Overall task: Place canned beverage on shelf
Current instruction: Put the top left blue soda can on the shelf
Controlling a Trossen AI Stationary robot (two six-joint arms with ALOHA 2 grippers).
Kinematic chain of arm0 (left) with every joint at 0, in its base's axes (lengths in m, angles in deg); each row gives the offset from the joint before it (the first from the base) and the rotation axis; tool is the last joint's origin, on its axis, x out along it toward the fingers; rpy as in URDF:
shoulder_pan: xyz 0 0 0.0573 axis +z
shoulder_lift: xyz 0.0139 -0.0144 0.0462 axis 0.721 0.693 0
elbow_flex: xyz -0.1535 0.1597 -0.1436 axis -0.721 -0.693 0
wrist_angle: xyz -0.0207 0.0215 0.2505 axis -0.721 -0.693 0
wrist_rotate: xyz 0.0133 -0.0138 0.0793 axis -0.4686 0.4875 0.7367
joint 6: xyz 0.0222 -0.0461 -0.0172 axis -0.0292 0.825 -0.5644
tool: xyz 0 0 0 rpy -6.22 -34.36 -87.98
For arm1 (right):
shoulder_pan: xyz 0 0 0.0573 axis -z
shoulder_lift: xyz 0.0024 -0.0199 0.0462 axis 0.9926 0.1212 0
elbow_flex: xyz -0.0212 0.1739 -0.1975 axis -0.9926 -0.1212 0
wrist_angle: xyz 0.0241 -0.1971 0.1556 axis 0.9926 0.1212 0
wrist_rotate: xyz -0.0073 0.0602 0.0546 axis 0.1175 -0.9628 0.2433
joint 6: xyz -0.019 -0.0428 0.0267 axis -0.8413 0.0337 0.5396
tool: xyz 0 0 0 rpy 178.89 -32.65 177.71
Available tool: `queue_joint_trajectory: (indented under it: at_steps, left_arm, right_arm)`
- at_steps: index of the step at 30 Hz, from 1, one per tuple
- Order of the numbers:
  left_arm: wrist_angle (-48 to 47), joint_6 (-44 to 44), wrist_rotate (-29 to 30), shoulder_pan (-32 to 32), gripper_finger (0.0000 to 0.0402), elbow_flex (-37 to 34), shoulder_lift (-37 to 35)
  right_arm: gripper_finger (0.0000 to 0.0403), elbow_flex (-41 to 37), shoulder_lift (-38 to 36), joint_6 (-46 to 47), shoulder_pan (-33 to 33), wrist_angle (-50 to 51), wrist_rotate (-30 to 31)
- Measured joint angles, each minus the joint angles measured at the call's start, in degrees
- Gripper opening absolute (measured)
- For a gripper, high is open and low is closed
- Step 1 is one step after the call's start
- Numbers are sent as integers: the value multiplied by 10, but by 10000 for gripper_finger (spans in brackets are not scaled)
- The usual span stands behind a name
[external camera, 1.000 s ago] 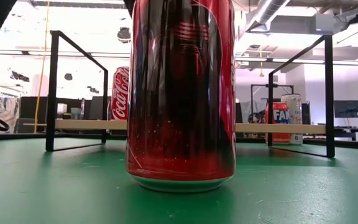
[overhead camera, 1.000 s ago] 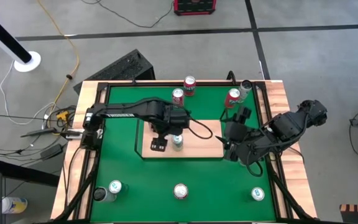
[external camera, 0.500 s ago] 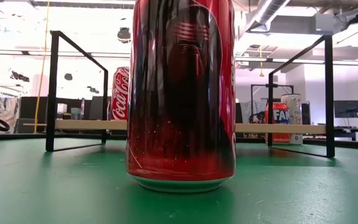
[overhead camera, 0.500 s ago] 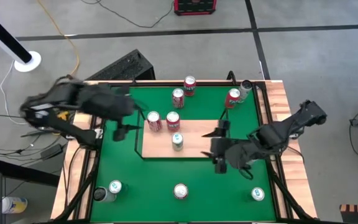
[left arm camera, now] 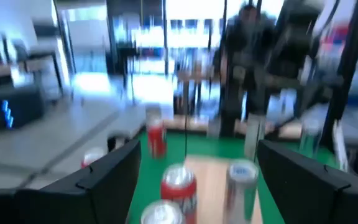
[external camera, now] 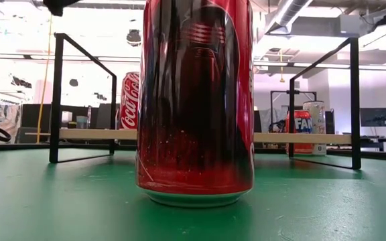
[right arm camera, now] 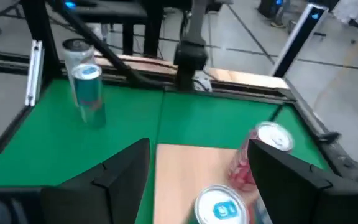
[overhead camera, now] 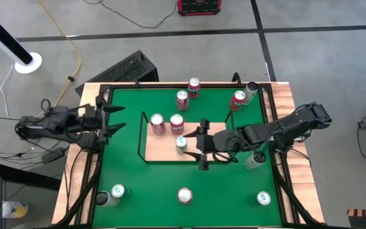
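Green table (overhead camera: 126,172) w/ wood shelf (overhead camera: 218,152), cans scattered, grey floor w/ cables – left gripper (overhead camera: 114,119) & right gripper (overhead camera: 201,145) both spread, empty.

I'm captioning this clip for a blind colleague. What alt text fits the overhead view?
From above, the right tool hangs open over the shelf, beside a silver can standing on it with two red cans. The left tool is open at the green table's left edge; other cans stand around the table.
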Motion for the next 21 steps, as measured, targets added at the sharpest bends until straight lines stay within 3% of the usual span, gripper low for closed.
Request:
queue_joint_trajectory:
  at_steps: [3,8,13,21]
  left_arm:
    - [48,-6,-11,0,307,-68,-71]
    - [45,20,-6,0,307,-148,-158]
    - [29,76,-9,0,307,-176,-142]
    - [43,71,-82,0,307,-230,-132]
  right_arm:
    - [297,-28,11,-4,5,-60,-2]
    - [297,-109,23,-16,13,-202,15]
    - [297,-177,23,-3,21,-296,13]
    - [297,-188,55,25,46,-317,14]
